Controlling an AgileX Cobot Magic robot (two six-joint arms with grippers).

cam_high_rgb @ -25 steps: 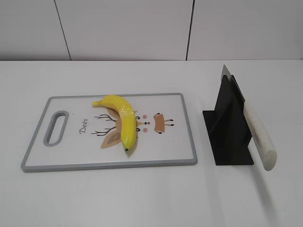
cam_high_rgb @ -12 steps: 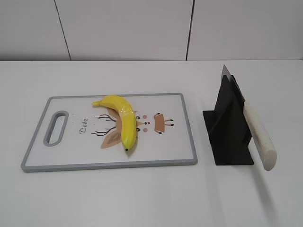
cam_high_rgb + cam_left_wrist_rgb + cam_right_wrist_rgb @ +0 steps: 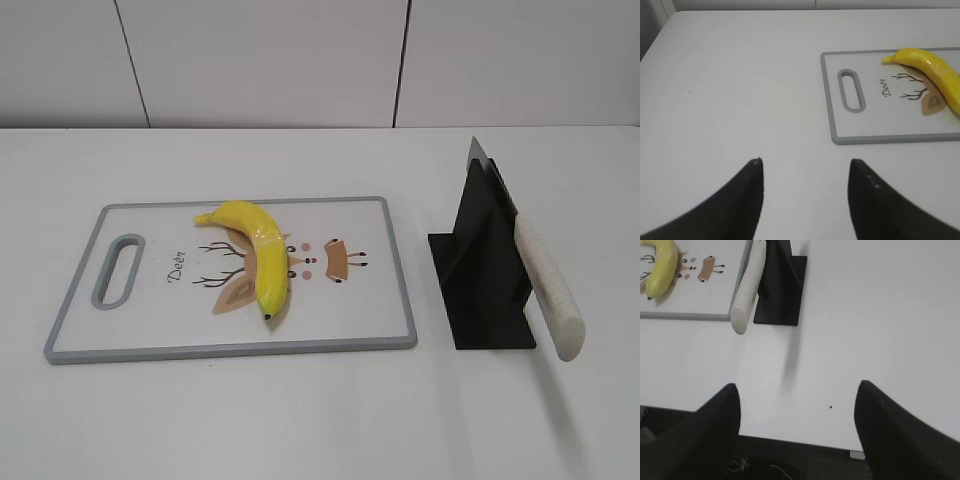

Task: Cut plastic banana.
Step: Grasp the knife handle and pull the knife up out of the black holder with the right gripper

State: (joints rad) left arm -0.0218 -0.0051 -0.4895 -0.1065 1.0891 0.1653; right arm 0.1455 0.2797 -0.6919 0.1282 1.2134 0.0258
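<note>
A yellow plastic banana (image 3: 257,256) lies on a white cutting board (image 3: 150,335) with a grey rim and a deer drawing. It also shows in the left wrist view (image 3: 935,70) and the right wrist view (image 3: 661,267). A knife with a cream handle (image 3: 546,284) rests in a black stand (image 3: 482,270) to the right of the board; the handle also shows in the right wrist view (image 3: 749,287). My left gripper (image 3: 805,162) is open and empty over bare table, left of the board. My right gripper (image 3: 796,387) is open and empty near the table's front edge. Neither gripper shows in the exterior view.
The white table (image 3: 320,420) carries the board and the stand. The board's handle slot (image 3: 852,90) faces my left gripper. A white panelled wall (image 3: 270,60) stands behind the table. The table's front edge (image 3: 790,440) lies under my right gripper.
</note>
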